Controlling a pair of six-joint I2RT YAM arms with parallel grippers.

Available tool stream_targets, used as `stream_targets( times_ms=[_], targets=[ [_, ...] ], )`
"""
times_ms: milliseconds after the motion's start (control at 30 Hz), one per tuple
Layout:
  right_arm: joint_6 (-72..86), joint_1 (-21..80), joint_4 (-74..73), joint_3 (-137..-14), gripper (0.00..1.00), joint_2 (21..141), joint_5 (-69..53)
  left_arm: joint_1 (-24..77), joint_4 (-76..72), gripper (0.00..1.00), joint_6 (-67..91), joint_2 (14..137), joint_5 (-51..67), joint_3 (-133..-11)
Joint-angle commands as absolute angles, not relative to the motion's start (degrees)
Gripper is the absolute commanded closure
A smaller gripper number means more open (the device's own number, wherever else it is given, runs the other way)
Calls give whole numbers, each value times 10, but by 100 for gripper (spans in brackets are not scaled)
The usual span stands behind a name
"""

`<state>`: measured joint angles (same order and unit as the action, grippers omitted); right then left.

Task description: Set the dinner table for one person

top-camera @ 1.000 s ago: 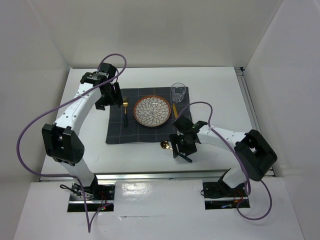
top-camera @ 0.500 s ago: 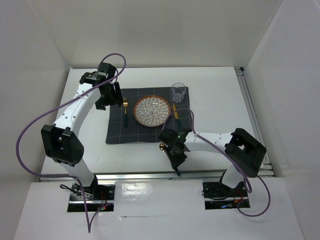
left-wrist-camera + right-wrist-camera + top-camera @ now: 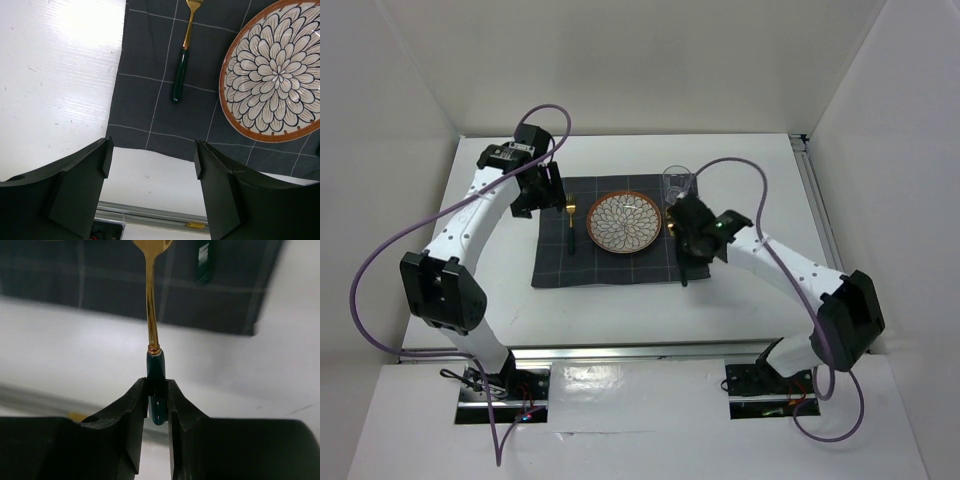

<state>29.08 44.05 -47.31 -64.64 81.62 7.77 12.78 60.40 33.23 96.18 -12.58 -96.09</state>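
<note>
The right tool (image 3: 156, 385) is seen pressed together on the dark green handle of a gold utensil (image 3: 150, 305), whose head is cut off at the top of the wrist view. The pinch is taken around the handle's middle, presumably so that the piece can be laid flat. It is held over the right edge of the dark checked placemat (image 3: 555, 262), just beside the patterned plate (image 3: 625, 222). A second green handle (image 3: 202, 262) lies on the cloth nearby, where the setting's remaining cutlery would be expected. A clear glass (image 3: 677, 182) is stood at the placemat's far right corner. Across the plate, a gold fork (image 3: 182, 60) is laid on the cloth. The left tool (image 3: 152, 155) is held spread wide and empty above the placemat's left side, evidently parked clear of the work. Everything is carried by the white tabletop (image 3: 760, 180), which is spread beneath both arms.
</note>
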Motion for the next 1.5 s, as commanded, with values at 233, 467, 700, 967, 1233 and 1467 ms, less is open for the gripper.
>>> stream_targets(
  times_ms=[233, 467, 700, 967, 1233, 1467],
  targets=[
    [232, 270, -347, -723, 100, 959, 82, 124, 599, 17, 333, 927, -121, -962],
    [218, 247, -324, -753, 96, 1036, 76, 124, 599, 17, 333, 927, -121, -952],
    [212, 247, -318, -758, 74, 1066, 69, 124, 599, 17, 328, 927, -121, -952],
    [212, 247, -377, -789, 26, 1006, 105, 124, 599, 17, 328, 927, -121, -958],
    [276, 188, -404, -768, 1, 831, 216, 124, 599, 17, 323, 933, -111, -989],
    [303, 102, -371, -666, 1, 719, 221, 124, 550, 17, 311, 891, -72, -969]
  ],
)
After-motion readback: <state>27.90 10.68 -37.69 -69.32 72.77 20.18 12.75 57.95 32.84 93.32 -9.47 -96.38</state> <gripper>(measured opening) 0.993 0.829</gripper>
